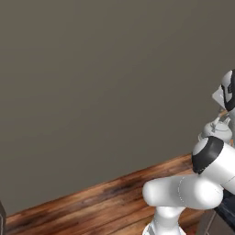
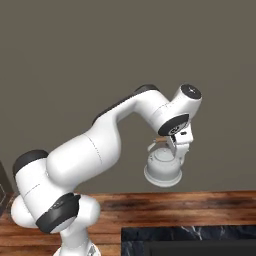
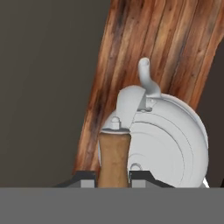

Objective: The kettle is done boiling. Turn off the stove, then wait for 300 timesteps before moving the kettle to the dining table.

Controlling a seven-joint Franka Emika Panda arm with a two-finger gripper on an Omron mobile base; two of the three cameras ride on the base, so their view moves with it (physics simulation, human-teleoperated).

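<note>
The gripper (image 2: 176,145) is clamping shut on the kettle's (image 2: 162,169) wooden handle piece (image 3: 113,158), so the kettle is hanging upright in mid-air over the wooden floor (image 2: 190,206), near the dining table's (image 2: 200,234) marble edge, presumably in transit

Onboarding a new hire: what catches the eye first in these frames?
The kettle hangs in mid-air from the gripper, which is shut on the tan wooden piece of its handle, against the plain grey wall. Below it runs a wooden floor, with the black marble dining table edge at the bottom of the right base view.
</note>
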